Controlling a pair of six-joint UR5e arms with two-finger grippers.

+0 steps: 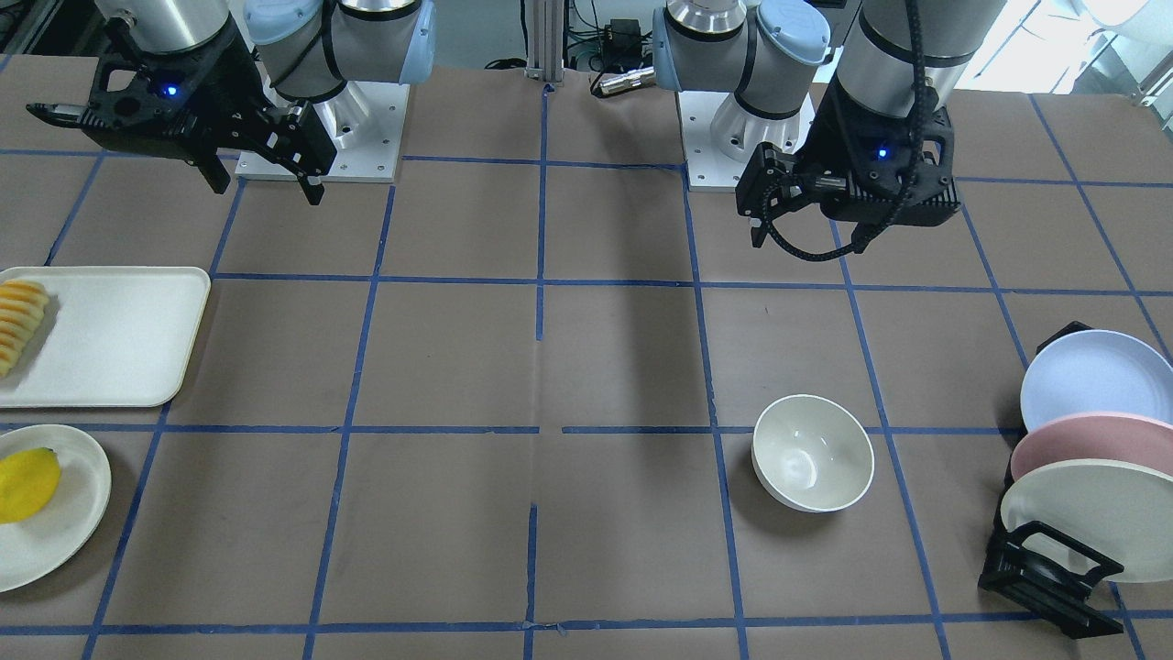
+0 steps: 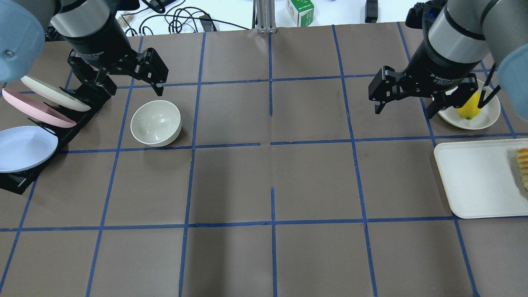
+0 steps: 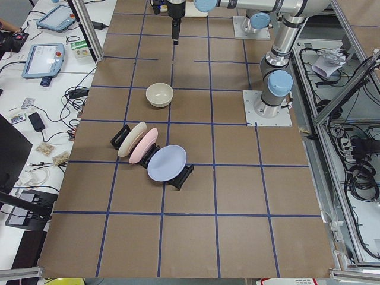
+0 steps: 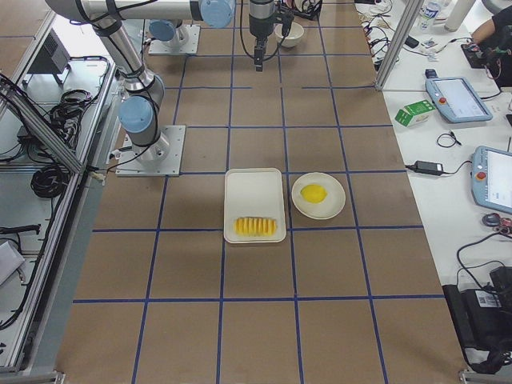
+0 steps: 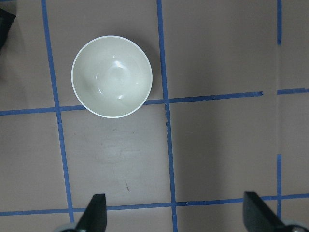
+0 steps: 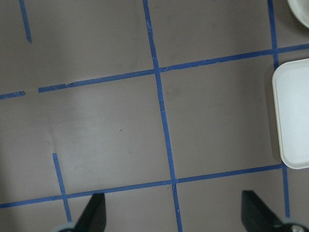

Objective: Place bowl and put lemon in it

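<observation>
The cream-white bowl [image 2: 156,123] stands upright and empty on the brown table; it also shows in the front view [image 1: 813,452] and the left wrist view [image 5: 112,76]. My left gripper [image 2: 123,84] hangs open and empty above the table, on the robot's side of the bowl [image 1: 811,234]; its fingertips [image 5: 94,212] frame bare table. The yellow lemon [image 2: 470,109] lies on a flat cream plate [image 2: 489,119] at the far right, also seen from the front [image 1: 27,484]. My right gripper [image 2: 404,111] is open and empty, raised above bare table.
A black rack with several upright plates [image 2: 37,111] stands left of the bowl [image 1: 1090,458]. A white tray [image 2: 474,181] with a ridged golden bread roll [image 2: 523,165] lies next to the lemon's plate [image 1: 119,339]. Blue tape lines grid the table.
</observation>
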